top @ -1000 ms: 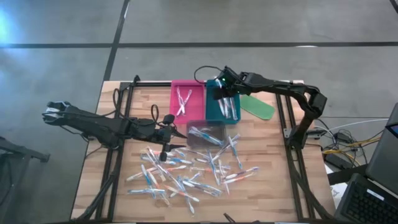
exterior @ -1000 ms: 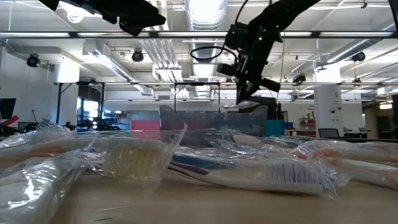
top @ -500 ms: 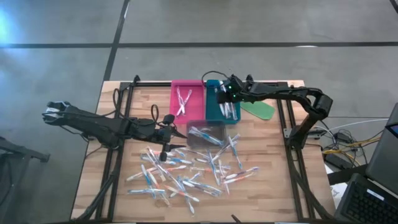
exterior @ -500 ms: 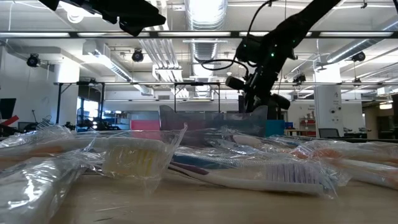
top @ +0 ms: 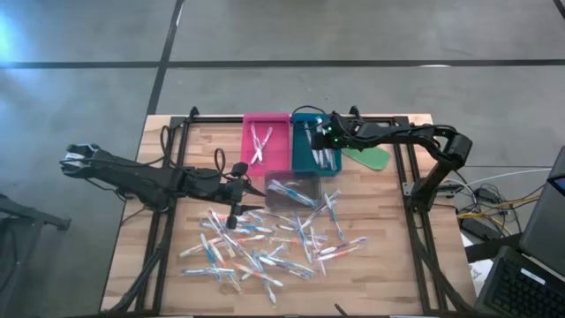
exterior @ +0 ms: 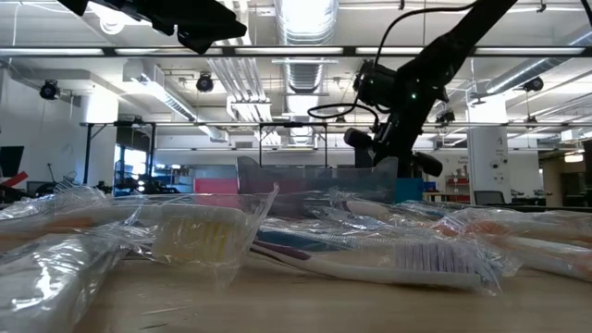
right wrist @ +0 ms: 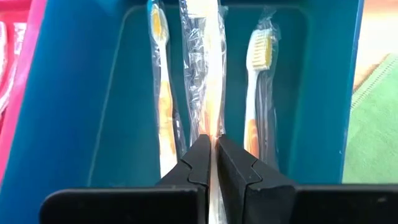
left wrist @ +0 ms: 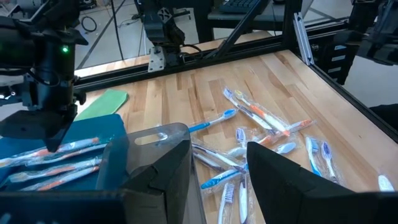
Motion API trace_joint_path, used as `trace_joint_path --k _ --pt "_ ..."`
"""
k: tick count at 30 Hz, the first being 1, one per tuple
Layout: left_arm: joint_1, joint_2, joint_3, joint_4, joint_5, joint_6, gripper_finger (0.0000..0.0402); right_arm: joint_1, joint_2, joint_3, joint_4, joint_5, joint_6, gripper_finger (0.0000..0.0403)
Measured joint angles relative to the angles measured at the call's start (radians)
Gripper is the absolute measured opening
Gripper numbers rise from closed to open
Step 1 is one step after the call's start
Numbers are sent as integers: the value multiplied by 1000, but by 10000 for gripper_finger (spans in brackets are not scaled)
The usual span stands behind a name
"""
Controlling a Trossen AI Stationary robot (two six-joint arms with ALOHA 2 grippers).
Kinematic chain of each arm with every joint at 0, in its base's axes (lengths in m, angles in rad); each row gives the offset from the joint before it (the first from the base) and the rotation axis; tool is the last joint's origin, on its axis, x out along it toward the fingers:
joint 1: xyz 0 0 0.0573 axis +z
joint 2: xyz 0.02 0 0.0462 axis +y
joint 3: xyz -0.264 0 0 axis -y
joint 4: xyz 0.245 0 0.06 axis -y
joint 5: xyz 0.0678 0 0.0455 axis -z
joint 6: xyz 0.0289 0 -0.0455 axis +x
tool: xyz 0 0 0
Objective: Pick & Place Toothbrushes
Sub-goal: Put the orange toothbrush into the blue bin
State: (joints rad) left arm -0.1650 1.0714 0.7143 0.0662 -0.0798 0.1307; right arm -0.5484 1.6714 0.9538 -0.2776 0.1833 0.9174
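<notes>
Many wrapped toothbrushes (top: 265, 243) lie scattered on the wooden table's near half. Some lie in a pink tray (top: 265, 141), some in a teal tray (top: 305, 155), and some in a clear bin (top: 293, 188). My right gripper (right wrist: 214, 149) is low in the teal tray, shut on one wrapped toothbrush (right wrist: 202, 68) that lies between two others. It also shows in the left wrist view (left wrist: 53, 140). My left gripper (left wrist: 217, 174) hovers open beside the clear bin with nothing between its fingers. My right gripper pinches the wrapped toothbrush between its two fingers, on the wrapper by the orange handle (right wrist: 216, 124). The fingers slant down from above and lie along the brush. The brush stretches away from them along the teal tray. I cannot tell whether it rests on the floor.
A flat green oblong piece (top: 366, 155) lies right of the teal tray. A black frame (top: 402, 168) borders the table's sides and far edge. Bare wood shows at the near right (top: 380, 265).
My right gripper has come down into the teal tray, shifting a little toward the table's near edge and rolling slightly. It has stayed shut on the wrapped toothbrush, which has gone down with it.
</notes>
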Motion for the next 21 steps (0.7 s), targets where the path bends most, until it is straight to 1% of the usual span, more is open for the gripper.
trace_joint_path --k 11,18,21 --pt "0 0 0 0 0 0 163 0 0 -5 7 -1 -8 20" --pt "0 0 0 0 0 0 163 0 0 -1 6 -6 -10 51" --pt "0 0 0 0 0 0 163 -4 0 -1 6 -44 -4 68"
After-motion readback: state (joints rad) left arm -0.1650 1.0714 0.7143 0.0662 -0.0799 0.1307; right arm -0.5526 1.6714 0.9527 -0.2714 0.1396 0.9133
